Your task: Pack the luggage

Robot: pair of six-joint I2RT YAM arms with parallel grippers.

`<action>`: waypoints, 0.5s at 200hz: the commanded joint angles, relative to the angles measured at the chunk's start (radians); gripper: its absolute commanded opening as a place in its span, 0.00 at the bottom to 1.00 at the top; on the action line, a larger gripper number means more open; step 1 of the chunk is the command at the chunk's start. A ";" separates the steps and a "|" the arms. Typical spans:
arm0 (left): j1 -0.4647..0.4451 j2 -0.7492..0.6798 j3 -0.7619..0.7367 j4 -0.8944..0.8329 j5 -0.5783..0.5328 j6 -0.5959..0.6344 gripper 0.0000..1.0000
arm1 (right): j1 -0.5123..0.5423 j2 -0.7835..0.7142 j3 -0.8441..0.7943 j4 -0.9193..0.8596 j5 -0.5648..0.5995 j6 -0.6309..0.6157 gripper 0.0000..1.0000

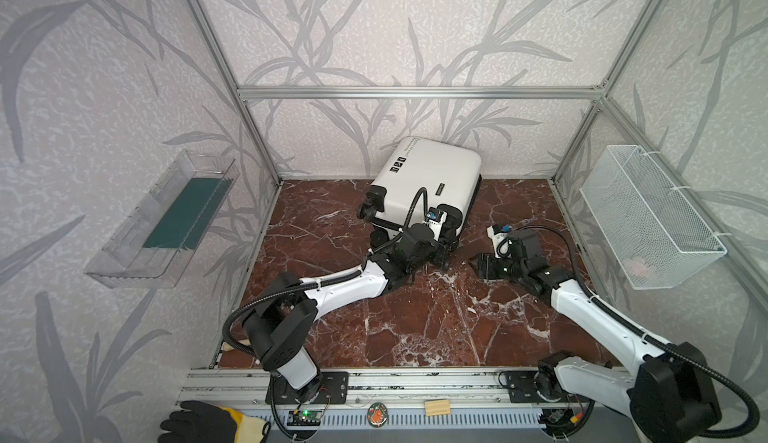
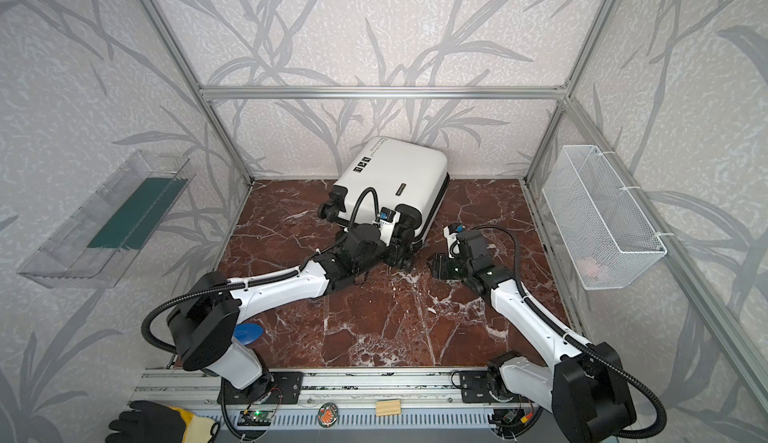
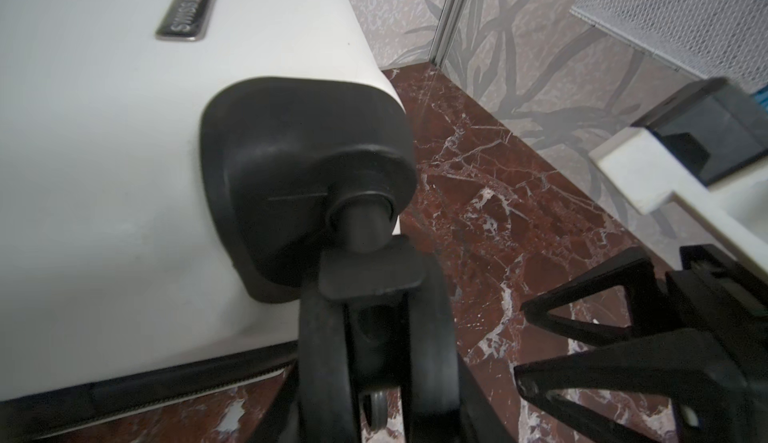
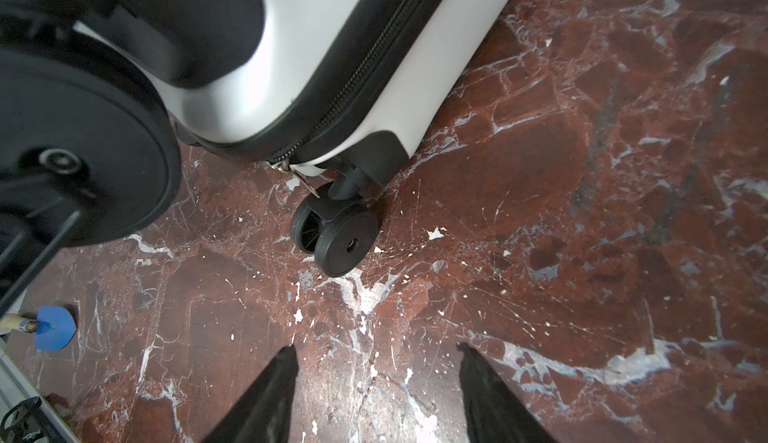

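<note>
Surface of red-brown veined marble [image 1: 415,328] carries the luggage [image 1: 428,179], a small white hard-shell suitcase, closed, just ahead of both tools. Opening it seems next: steady the case, then draw the zipper slowly. Left tool [image 1: 444,250] crowds its near corner; whether it pinches anything cannot be told. Right tool [image 4: 378,362] is spread, empty. Black twin caster wheel [image 3: 324,358] sits against the left tool. Black zipper seam [image 4: 365,58] rings the shell; its small metal pull [image 4: 305,181] hangs straight ahead of the right tool.

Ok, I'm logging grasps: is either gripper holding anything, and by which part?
The right gripper is open and empty. The left gripper is at a caster wheel of the luggage; a firm hold cannot be told.
</note>
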 commanded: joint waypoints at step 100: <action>-0.179 -0.076 0.124 -0.221 -0.206 0.480 0.10 | 0.115 0.032 -0.098 0.244 0.049 -0.035 0.63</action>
